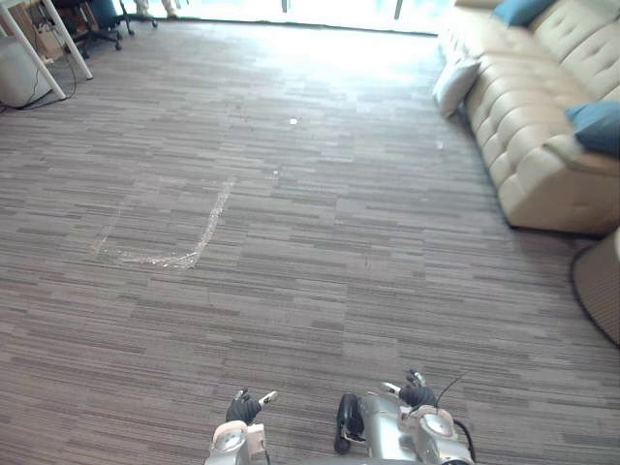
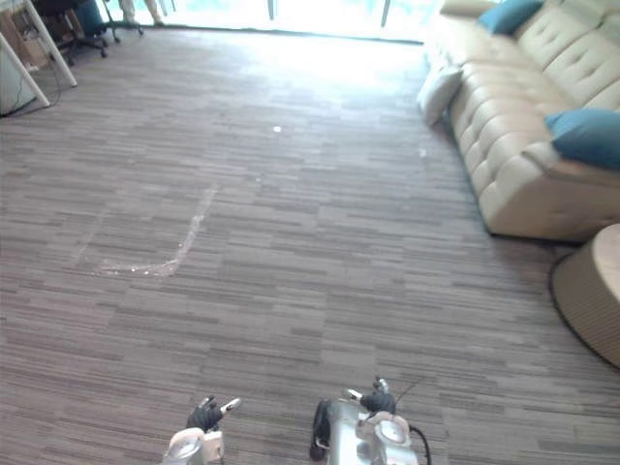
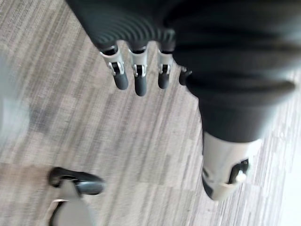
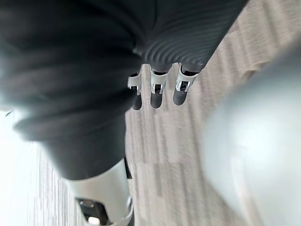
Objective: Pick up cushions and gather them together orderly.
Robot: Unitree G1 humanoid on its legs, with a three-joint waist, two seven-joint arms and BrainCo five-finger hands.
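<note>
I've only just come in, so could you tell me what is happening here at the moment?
The robot stands on the carpet with the left robot hand and the right robot hand low, open and holding nothing. No cushion is picked up yet. A blue cushion and a second blue cushion lie on the beige sofa, and a white cushion leans against its front.

Left hand [image 1: 244, 407] and right hand [image 1: 417, 393] hang low at the frame's bottom edge, fingers relaxed and loosely straight.
</note>
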